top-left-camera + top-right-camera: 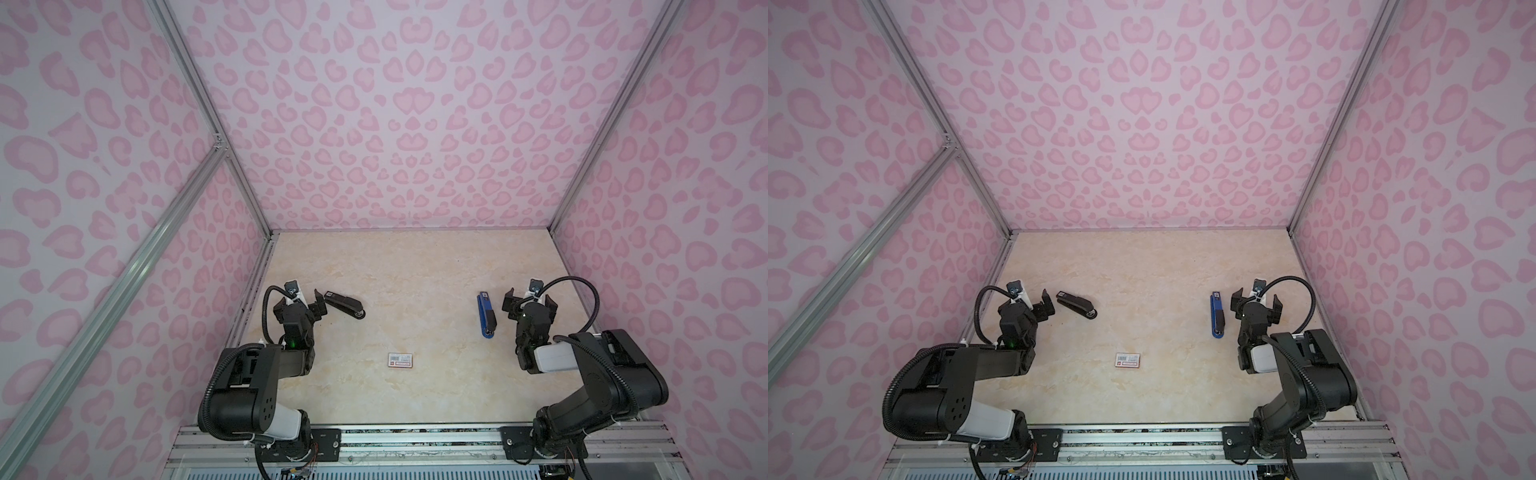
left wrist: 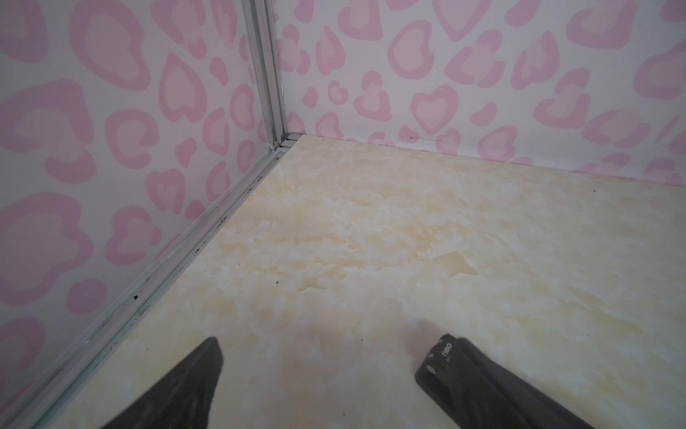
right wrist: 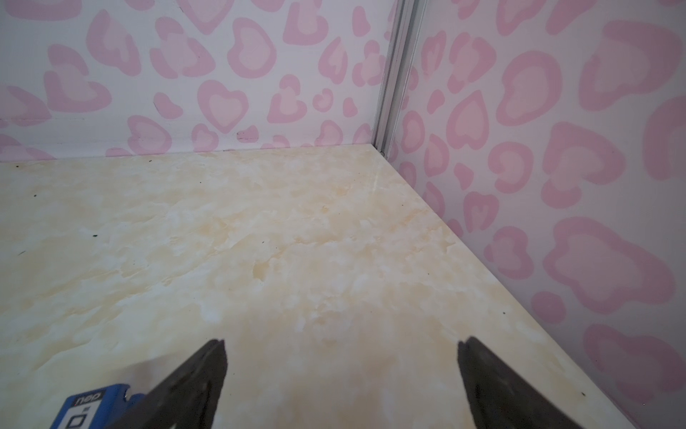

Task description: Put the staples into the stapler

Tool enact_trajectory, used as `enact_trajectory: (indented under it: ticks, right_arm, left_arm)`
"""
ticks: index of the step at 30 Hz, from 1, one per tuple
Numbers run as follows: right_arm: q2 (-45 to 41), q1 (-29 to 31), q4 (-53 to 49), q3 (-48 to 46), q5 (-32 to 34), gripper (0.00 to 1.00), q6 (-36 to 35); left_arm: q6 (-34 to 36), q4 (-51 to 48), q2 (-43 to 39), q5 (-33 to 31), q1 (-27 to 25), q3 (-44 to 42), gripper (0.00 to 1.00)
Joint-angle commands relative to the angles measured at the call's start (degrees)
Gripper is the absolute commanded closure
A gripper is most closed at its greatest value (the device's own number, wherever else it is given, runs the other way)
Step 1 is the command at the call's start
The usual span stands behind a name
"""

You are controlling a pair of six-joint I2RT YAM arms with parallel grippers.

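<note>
**Top views**
- Tabletop (image 1: 415, 266) (image 1: 1142, 266): cream marble pattern, enclosed by walls (image 1: 395, 104) printed with pink hearts.
- Black stapler (image 1: 345, 305) (image 1: 1077, 305): lies flat and slantwise on the left half of the tabletop. Its far end sits just beside the left hand (image 1: 299, 302) (image 1: 1027, 304) and is not gripped.
- Blue stapler (image 1: 486, 313) (image 1: 1217, 313): lies on the right half, with a black part along one side. Its long axis runs roughly away from the arm bases. It is just beside the right hand (image 1: 530, 300) (image 1: 1257, 301), with a gap showing between them.
- White box (image 1: 400, 360) (image 1: 1128, 360): carries a red label and a barcode and lies flat near the middle. It is nearer the arm bases than either stapler and well apart from both hands. Its contents cannot be told.
- Left hand: fingers spread wide, holding nothing, low over the tabletop.
- Right hand: fingers spread wide, holding nothing, low over the tabletop.

**Left wrist view**
- One dark finger (image 2: 193, 382) shows clearly.
- Across from it is the end of the black stapler (image 2: 445, 360), with a small printed logo and a rivet.
- Bare tabletop (image 2: 371, 241) lies between the two.
- The second finger cannot be told apart from the stapler's dark body.
- A corner of the walls (image 2: 111, 111) stands beyond.

**Right wrist view**
- Two dark fingers (image 3: 200, 382) stand far apart, with bare tabletop (image 3: 297, 241) between them.
- A corner of the blue stapler (image 3: 89, 408) lies just outside one finger. Whether they touch cannot be told.
</note>
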Motion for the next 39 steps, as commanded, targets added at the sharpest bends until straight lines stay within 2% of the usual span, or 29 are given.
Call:
enact_trajectory:
  ticks: [1,12,13,16,18,20,22,24,25,26,27,28,29,30,31,33,35,39]
  right_arm:
    - [0.19,0.11,1.05,-0.12,0.41,0.0,0.41]
    - [0.1,0.1,1.41,-0.2,0.66,0.0,0.33]
    - [-0.41,0.44,0.67,0.04,2.53,0.0,0.53]
    - [-2.88,0.97,-2.34,0.54,2.38,0.0,-0.17]
    - [-6.01,2.16,-7.02,1.74,5.02,0.0,-0.76]
    - [-9.94,2.5,-13.16,3.64,4.96,0.0,-1.17]
    - [-14.06,2.15,-19.88,5.99,5.68,0.0,1.25]
    - [-17.89,0.23,-25.09,7.7,0.9,0.0,6.64]
    - [-19.86,-1.23,-27.68,8.45,-1.79,0.0,11.77]
    - [-21.82,-2.41,-33.4,9.51,-1.72,0.0,19.57]
    - [-24.31,-4.25,-42.17,11.47,-1.23,0.01,29.66]
    - [-26.03,-6.98,-45.55,12.15,-6.83,0.02,33.79]
    - [-26.69,-8.9,-43.48,11.47,-12.8,0.06,33.89]
    - [-27.32,-10.46,-41.37,10.74,-18.27,0.14,34.14]
    - [-28.13,-10.68,-41.14,10.64,-19.97,0.17,34.52]
    - [-29.95,-10.6,-39.88,10.13,-23.53,0.16,32.42]
    - [-31.83,-10.6,-41.09,10.1,-25.57,0.14,33.98]
    - [-30.63,-9.27,-50.64,15.26,-34.52,0.16,33.62]
  left_arm:
    - [-0.16,1.52,-0.34,-0.19,0.04,0.01,0.02]
    - [-0.19,1.64,-0.51,-0.07,0.07,-0.14,0.02]
    - [-0.11,1.86,-0.54,-0.03,0.07,-0.2,0.02]
    - [-0.08,0.03,-1.34,-1.21,-0.25,0.66,0.02]
    - [-0.06,-8.91,-3.96,-2.97,-0.62,4.48,0.02]
    - [-0.46,-18.45,-5.83,-4.41,-0.72,9.28,0.03]
    - [-2.15,-25.13,-7.23,-5.75,-0.72,13.16,0.02]
    - [-8.28,-30.85,-9.32,-5.38,-0.31,16.07,0.02]
    - [-16.18,-35.57,-10.36,-6.79,-0.21,17.85,0.02]
    - [-23.36,-41.68,-11.06,-8.32,-0.04,19.83,0.02]
    - [-28.44,-47.39,-11.72,-6.71,0.75,21.81,0.03]
    - [-29.23,-48.69,-12.33,-1.17,1.7,22.45,0.03]
    - [-29.93,-49.21,-12.96,1.86,1.91,22.52,0.03]
    - [-30.73,-50.16,-13.74,4.41,1.92,22.64,0.02]
    - [-30.6,-51.31,-14.33,7.36,1.92,23.04,0.01]
    - [-31.98,-57.13,-14.78,10.43,1.67,25.18,0.04]
    - [-33.06,-62.61,-14.52,13.57,1.16,27.1,0.04]
    - [-35.98,-71.74,-13.09,18.36,-0.55,29.4,0.04]
